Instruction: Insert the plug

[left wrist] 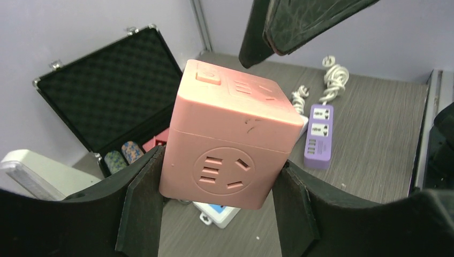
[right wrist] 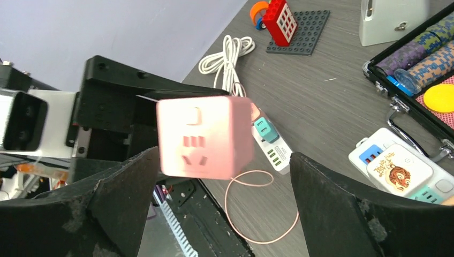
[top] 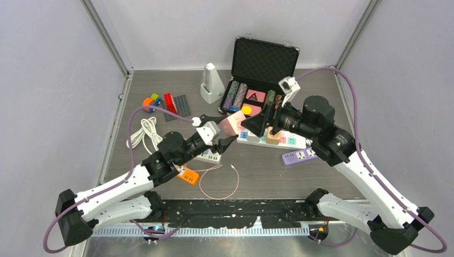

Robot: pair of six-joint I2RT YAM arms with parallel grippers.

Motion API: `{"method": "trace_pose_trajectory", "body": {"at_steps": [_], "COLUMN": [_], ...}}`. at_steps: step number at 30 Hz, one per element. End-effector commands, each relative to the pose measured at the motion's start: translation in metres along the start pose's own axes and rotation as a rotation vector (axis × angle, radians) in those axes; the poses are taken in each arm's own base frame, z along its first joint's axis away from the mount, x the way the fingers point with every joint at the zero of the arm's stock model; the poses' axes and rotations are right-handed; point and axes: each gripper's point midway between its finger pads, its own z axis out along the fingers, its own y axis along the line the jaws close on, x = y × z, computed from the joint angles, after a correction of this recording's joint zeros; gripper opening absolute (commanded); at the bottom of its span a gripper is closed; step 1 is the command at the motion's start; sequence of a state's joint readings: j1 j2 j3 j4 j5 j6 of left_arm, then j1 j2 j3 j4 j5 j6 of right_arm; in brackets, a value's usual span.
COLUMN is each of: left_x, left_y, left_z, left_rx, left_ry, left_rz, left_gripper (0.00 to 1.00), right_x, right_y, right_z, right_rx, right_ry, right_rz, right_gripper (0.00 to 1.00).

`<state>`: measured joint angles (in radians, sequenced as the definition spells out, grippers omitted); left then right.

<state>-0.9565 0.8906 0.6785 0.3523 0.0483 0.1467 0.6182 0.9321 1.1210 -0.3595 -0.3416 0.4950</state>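
Looks like the setup step for the plug job: the left end effector (top: pixel 225 131) is clamped on a pink cube (top: pixel 232 126) and holds it up off the desk (top: pixel 267 176), roughly mid-scene in front of the open case (top: pixel 265 59). The right end effector (top: pixel 258 124) sits just beside the cube with its jaws spread wide and nothing in them. It's hard to say which plug is meant, so I can't tell whether the right arm has to take the cube from the left one or go fetch something else. After that the plug's prongs need to be lined up with a socket. The cube is smooth matte plastic with rounded edges, slotted outlets on its faces and a small button on top. The end effector pads look like dark, slightly rubbery wedges. A glossy purple strip (top: pixel 300 156) lies flat on the wood-grain desk nearby.
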Motion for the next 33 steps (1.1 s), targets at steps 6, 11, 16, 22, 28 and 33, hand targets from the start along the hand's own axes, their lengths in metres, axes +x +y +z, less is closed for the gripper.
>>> {"method": "trace_pose_trajectory", "body": {"at_steps": [6,11,16,22,28,33], "left_x": [-0.008,-0.005,-0.005,-0.005,-0.002,0.004], "left_y": [0.002,-0.006,-0.011,-0.009,0.017,0.028], "left_z": [0.013,0.013,0.012,0.013,0.002,-0.014], "left_rx": [0.016,0.059,0.091,0.071,-0.093,-0.173], "left_ry": [0.032,0.038,0.036,0.039,0.050,0.047], "left_rz": [0.057,0.078,0.091,0.064,0.028,0.005], "left_gripper": [0.00,0.00,0.00,0.24,0.87,1.00], "right_x": [0.012,0.026,0.032,0.037,0.028,0.017], "right_y": [0.006,0.001,-0.006,-0.012,-0.058,-0.116], "right_z": [0.021,0.031,0.040,0.048,0.030,-0.012], "right_rx": [0.072,0.087,0.118,0.156,0.380,0.574], "right_ry": [0.098,0.160,0.181,0.220,0.211,0.164], "right_rz": [-0.173,-0.185,-0.175,-0.133,-0.134,-0.093], "right_gripper": [0.96,0.99,0.93,0.45,0.08,0.05]}}
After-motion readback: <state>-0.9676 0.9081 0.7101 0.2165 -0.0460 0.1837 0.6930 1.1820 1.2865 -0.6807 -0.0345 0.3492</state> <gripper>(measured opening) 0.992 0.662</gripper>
